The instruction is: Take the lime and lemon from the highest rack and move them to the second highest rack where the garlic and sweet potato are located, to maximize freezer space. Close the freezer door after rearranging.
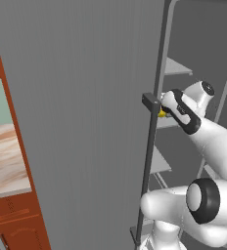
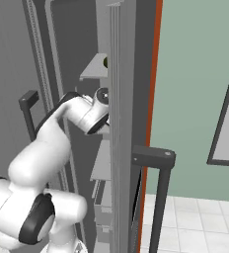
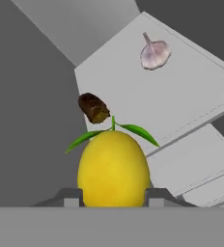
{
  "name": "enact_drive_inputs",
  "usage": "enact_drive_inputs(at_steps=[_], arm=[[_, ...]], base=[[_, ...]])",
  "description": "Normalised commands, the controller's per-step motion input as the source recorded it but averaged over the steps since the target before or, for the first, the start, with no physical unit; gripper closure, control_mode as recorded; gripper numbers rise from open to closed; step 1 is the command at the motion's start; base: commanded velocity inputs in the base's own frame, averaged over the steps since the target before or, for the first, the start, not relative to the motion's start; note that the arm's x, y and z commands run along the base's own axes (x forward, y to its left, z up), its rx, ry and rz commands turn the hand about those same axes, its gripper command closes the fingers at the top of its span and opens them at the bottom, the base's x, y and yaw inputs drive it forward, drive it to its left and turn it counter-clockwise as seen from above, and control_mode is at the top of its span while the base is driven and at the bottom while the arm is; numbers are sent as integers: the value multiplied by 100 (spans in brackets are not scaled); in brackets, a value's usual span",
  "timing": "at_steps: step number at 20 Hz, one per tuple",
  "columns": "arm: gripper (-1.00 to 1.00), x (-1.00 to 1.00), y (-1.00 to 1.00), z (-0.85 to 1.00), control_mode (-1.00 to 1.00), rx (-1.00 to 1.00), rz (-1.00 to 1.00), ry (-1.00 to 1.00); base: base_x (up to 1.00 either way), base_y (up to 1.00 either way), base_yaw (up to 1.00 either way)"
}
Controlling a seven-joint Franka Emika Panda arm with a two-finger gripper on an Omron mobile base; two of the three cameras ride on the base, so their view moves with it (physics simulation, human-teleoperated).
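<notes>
**Lemon gripped over the second highest rack, lime up top**

Hand view: lemon (image 3: pixel 113 169) sits right between the two dark fingertips, pressed on both sides, so the gripper (image 3: pixel 113 197) is clamped on it. Bright yellow, egg-shaped, smooth skin, short green stem at the top with two narrow green leaves spreading left and right. It is big against the fingers, filling the gap between them.

Beyond the lemon lies the second highest rack (image 3: pixel 191 91), a flat pale grey shelf, seen tilted. On it: garlic (image 3: pixel 155 54), a pale pinkish-white bulb with a thin stalk, toward the far end; sweet potato (image 3: pixel 93 107), a small dark brown lumpy piece, closer, just past the lemon's leaves. The two are well apart. More grey shelves of the same kind step away at lower right.

Left base view: the arm reaches in past the edge of the neighbouring door (image 1: pixel 86 122), a tall brushed-grey panel with a long dark vertical bar handle, shut. A speck of yellow lemon (image 1: pixel 161 114) shows at the hand, just above a shelf edge.

Right base view: the highest rack (image 2: pixel 94 69) sits above the wrist; a tiny dark green bit at its edge is the lime (image 2: pixel 105 62), mostly hidden behind the door edge. Whether the lemon touches the shelf below, cannot tell.
</notes>
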Motion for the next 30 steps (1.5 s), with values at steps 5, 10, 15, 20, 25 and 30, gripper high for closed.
enact_drive_inputs(at_steps=[5, 10, 15, 20, 25, 30], arm=[[100, 52, -18, -2, -100, 0, 0, 9], [100, 52, -20, -9, -100, 0, 0, 6], [100, 47, -6, -21, -100, 0, 0, 2], [100, 26, 0, -42, -100, 0, 0, 0], [100, 27, 0, -31, -100, 0, 0, 0], [100, 30, 0, -13, -100, 0, 0, 1]], base=[[0, 0, 0], [0, 0, 0], [0, 0, 0], [0, 0, 0], [0, 0, 0], [0, 0, 0]])
